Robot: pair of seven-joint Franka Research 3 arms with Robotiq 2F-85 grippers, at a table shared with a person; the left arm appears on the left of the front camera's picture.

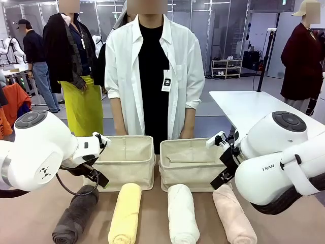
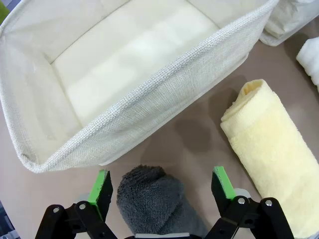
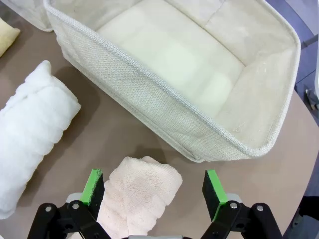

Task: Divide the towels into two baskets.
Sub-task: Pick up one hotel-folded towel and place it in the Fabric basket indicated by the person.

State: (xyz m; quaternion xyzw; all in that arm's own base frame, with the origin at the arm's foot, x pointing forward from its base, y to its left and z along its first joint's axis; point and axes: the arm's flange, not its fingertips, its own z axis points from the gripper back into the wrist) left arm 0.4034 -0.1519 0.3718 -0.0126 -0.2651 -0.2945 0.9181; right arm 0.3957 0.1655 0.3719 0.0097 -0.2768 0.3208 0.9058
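Four rolled towels lie in a row at the table's front: dark grey (image 1: 75,218), pale yellow (image 1: 125,213), white (image 1: 183,213) and pale pink (image 1: 234,217). Behind them stand two cream canvas baskets, the left one (image 1: 124,161) and the right one (image 1: 189,165), both with nothing inside. My left gripper (image 1: 98,177) hangs open above the grey towel's far end (image 2: 159,201), its green pads (image 2: 102,186) on either side. My right gripper (image 1: 222,179) is open over the pink towel's far end (image 3: 137,191). The basket rims (image 2: 149,99) (image 3: 149,84) lie just beyond.
A person in a white shirt (image 1: 152,76) stands at the far side behind the baskets, arms hanging down. The yellow towel (image 2: 276,149) lies beside the grey one, the white towel (image 3: 32,124) beside the pink. A white table (image 1: 254,107) stands at the back right.
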